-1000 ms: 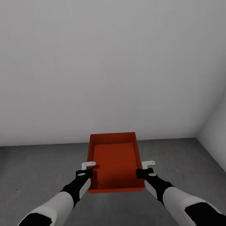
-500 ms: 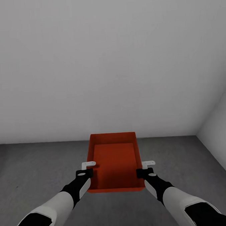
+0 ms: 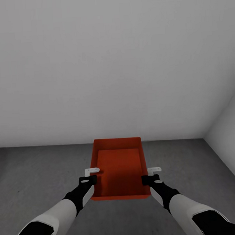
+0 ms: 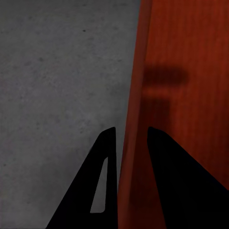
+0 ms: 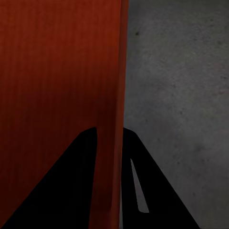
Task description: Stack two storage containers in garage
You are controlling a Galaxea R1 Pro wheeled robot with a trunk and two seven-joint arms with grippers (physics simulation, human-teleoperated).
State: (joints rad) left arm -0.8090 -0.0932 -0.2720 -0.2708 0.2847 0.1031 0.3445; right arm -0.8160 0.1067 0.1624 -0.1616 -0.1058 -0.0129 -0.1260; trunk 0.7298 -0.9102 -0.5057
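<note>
Fingers of your left gripper (image 4: 126, 157) straddle the thin left wall of an orange-red storage container (image 3: 119, 166), one dark finger outside and one inside, pinched on the wall; your right gripper (image 5: 109, 162) clamps the opposite wall the same way. In the head view both grippers sit low in the frame, just below centre, the left gripper (image 3: 90, 175) at the bin's left rim and the right gripper (image 3: 151, 174) at its right rim, with white-and-black forearms running down to the lower corners. The container hangs level between them, open top facing up, nothing visible inside, held above the floor (image 3: 37, 178), a dark grey speckled band across the lower third of the frame. Pale grey walls fill the upper two thirds, meeting in a corner at the right edge. The bin looks light and stiff, but its plain walls seem smooth and thin, so it could slip or flex; holding mid-length on the two long walls, not nearer your end as now, seems the balanced place.
</note>
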